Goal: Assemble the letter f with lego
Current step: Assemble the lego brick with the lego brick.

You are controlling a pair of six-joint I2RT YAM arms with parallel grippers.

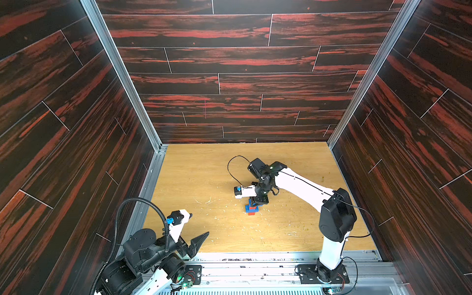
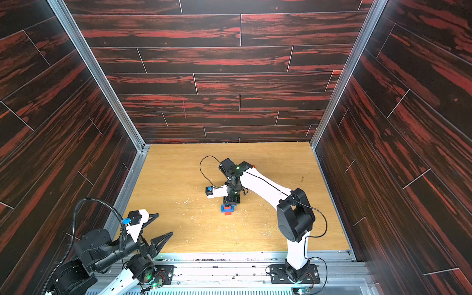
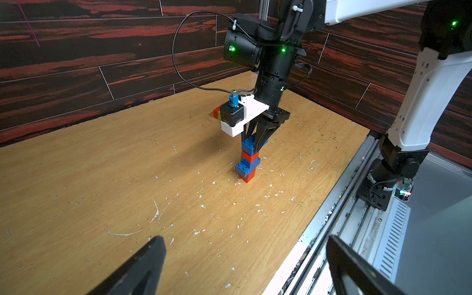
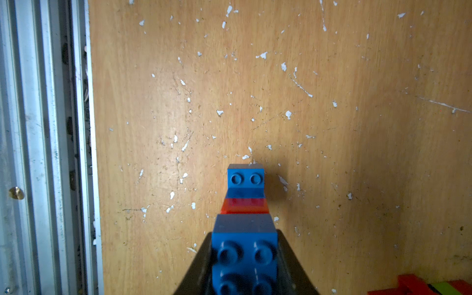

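Nearest, the left gripper [image 2: 165, 223] hangs wide open and empty. At mid-table [image 1: 194, 178] stands a red-and-blue lego tower [image 3: 247, 166] — the right gripper [image 3: 255, 144] is clamped on its top blue brick [image 4: 244, 250]. Beyond lie spare red and green bricks [image 3: 217, 113].

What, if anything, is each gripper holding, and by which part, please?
The right gripper grips the top blue brick of the stack by its opposite sides; the left gripper is open, empty.

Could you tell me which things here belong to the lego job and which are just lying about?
Job: red-and-blue brick stack; top blue brick, gripped by the right gripper; spare red and lime bricks.
Lying about: white flecks; open left gripper.
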